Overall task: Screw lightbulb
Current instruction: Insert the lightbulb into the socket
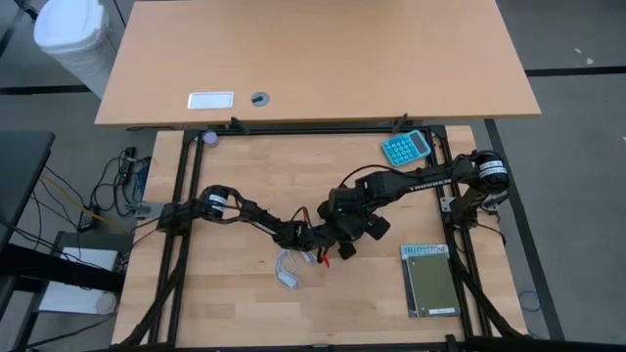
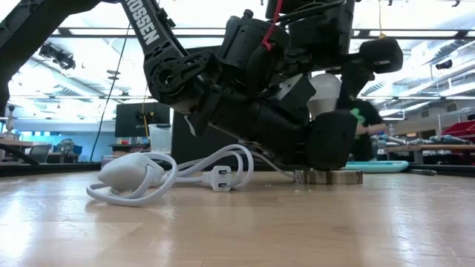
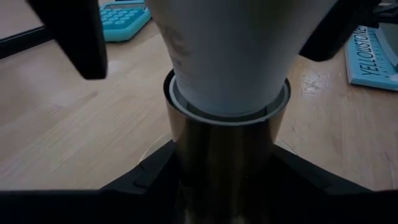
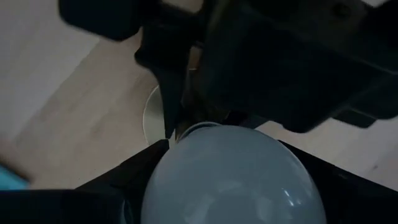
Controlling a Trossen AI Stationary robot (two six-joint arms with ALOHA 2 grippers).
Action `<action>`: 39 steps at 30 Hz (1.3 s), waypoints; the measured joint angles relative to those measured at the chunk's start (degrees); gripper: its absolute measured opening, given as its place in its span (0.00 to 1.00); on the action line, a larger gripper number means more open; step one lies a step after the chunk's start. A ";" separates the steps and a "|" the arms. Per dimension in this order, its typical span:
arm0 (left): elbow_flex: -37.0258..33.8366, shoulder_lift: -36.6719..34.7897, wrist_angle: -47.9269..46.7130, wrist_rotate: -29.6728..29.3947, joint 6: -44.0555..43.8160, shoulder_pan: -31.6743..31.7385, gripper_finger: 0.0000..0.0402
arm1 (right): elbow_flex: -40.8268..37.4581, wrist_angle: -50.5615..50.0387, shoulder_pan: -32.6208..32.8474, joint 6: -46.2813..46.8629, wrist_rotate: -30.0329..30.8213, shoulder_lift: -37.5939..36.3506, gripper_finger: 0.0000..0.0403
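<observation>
Standing upright, long axis vertical, the lightbulb [image 3: 227,56] sits in the brass-coloured socket [image 3: 225,155] near table centre. Right gripper [image 4: 230,180] grasps its white dome from above, arm reaching from 2 o'clock; left gripper [image 3: 225,186] clamps the socket from 9 o'clock. Screw base hidden; thread engagement unreadable.
</observation>
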 joint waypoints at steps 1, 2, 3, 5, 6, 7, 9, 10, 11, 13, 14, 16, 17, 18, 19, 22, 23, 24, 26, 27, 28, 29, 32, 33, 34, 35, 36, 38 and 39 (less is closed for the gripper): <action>0.00 0.00 0.00 0.00 0.02 0.00 0.51 | 0.00 0.13 0.00 1.58 -0.02 0.00 0.68; 0.00 0.00 0.00 0.00 0.04 0.00 0.51 | 0.00 0.22 0.00 3.19 0.00 0.00 0.68; 0.00 0.00 0.00 0.00 0.04 0.00 0.51 | 0.00 0.34 0.00 4.68 0.00 0.00 0.68; 0.00 0.00 0.00 0.00 0.13 0.00 0.51 | 0.00 0.53 0.00 7.44 0.03 0.00 0.67; 0.00 0.00 0.00 0.00 0.23 0.00 0.51 | -0.01 0.53 0.01 8.79 0.06 0.00 0.67; 0.00 0.00 0.00 0.01 0.24 0.00 0.51 | -0.02 0.55 0.01 10.28 0.08 0.00 0.66; 0.00 0.00 0.00 0.02 0.22 0.00 0.51 | -0.02 0.57 0.00 13.47 0.23 0.00 0.66; 0.02 0.00 0.00 0.02 0.22 0.00 0.51 | -0.02 0.57 0.00 15.12 0.29 0.00 0.66; 0.00 0.00 0.00 0.02 0.22 0.00 0.51 | -0.02 0.57 0.00 16.91 0.35 0.00 0.66; 0.01 0.00 0.00 0.03 0.22 0.00 0.51 | -0.02 0.53 0.00 20.82 0.50 0.00 0.67; 0.00 0.00 0.00 0.04 0.22 0.00 0.51 | -0.02 0.45 0.00 22.74 0.50 0.00 0.68; 0.00 0.00 -0.01 0.04 0.22 0.02 0.51 | -0.02 -0.20 0.01 26.79 0.23 0.00 0.69; 0.00 0.00 -0.04 0.06 0.26 0.04 0.51 | -0.02 -0.32 0.04 28.67 0.25 0.00 0.69; 0.00 0.00 -0.02 0.06 0.26 0.04 0.51 | -0.02 -0.33 0.04 30.56 0.24 0.00 0.69; 0.00 0.00 -0.02 0.06 0.24 0.04 0.51 | -0.02 -0.42 0.02 32.66 0.24 0.00 0.69; 0.01 0.00 -0.02 0.09 0.26 0.07 0.51 | -0.02 -0.54 0.02 39.03 0.48 0.00 0.68; 0.01 0.00 -0.02 0.09 0.24 0.05 0.51 | -0.02 -0.56 0.02 41.17 0.58 0.00 0.67; 0.00 0.00 -0.02 0.09 0.24 0.04 0.51 | -0.02 -0.58 0.02 43.42 0.68 0.00 0.67; 0.00 0.00 -0.02 0.11 0.24 0.04 0.51 | -0.02 -0.65 0.02 48.29 0.76 0.00 0.67; 0.02 0.00 -0.02 0.11 0.24 0.04 0.51 | -0.02 -0.69 0.02 50.45 0.82 0.00 0.67; 0.01 0.00 -0.02 0.11 0.24 0.05 0.51 | -0.02 -0.73 0.00 52.16 0.88 0.00 0.67; 0.01 0.00 -0.02 0.13 0.24 0.04 0.51 | -0.02 -0.76 0.00 53.31 0.90 0.00 0.67; 0.01 0.00 -0.02 0.17 0.23 0.04 0.51 | -0.02 -0.48 -0.02 53.18 0.53 0.00 0.69; 0.00 0.00 -0.02 0.17 0.22 0.04 0.51 | -0.02 -0.29 0.00 51.90 0.48 0.00 0.70; 0.00 0.00 -0.04 0.15 0.22 0.04 0.51 | -0.02 -0.24 0.02 50.45 0.48 0.00 0.71; 0.00 0.00 -0.02 0.11 0.20 0.04 0.51 | -0.02 -0.06 0.02 48.93 0.48 0.00 0.72; 0.00 0.00 -0.02 0.03 0.20 0.04 0.51 | -0.02 0.20 0.02 47.18 0.50 0.00 0.72; 0.00 0.00 -0.02 0.02 0.17 0.04 0.51 | -0.02 1.00 0.02 42.66 0.50 0.00 0.74; 0.00 0.00 -0.02 0.02 0.16 0.04 0.51 | -0.02 1.34 0.02 40.20 0.48 0.00 0.75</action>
